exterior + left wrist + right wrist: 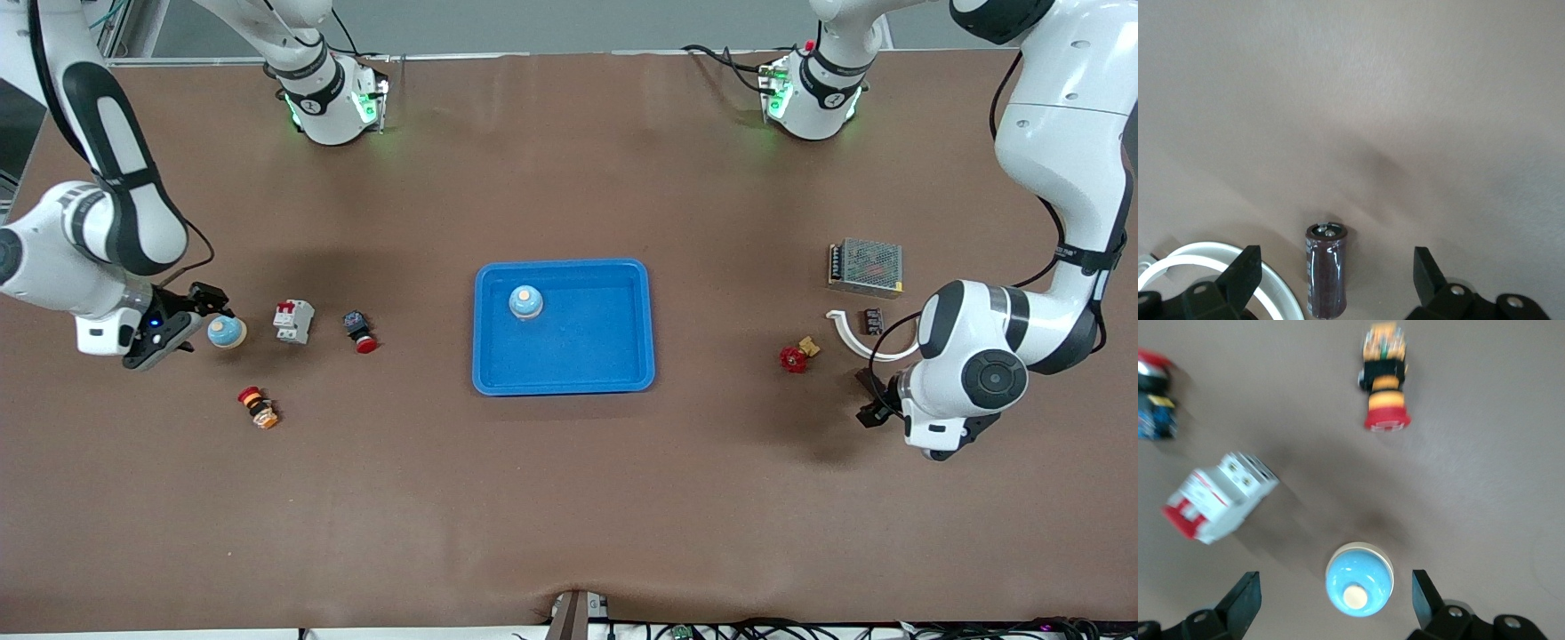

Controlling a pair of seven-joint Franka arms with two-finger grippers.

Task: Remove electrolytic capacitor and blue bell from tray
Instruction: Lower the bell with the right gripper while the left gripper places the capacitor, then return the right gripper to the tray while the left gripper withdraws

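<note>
Capacitor [1326, 269] lies flat, terminals facing away from left gripper [1331, 280].

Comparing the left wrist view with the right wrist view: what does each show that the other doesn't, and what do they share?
Only the left wrist view shows the capacitor lying between the open left gripper fingers, beside a white curved part. Only the right wrist view shows the bell between the open right gripper fingers, plus a circuit breaker and two push buttons. Both show the brown table.
</note>
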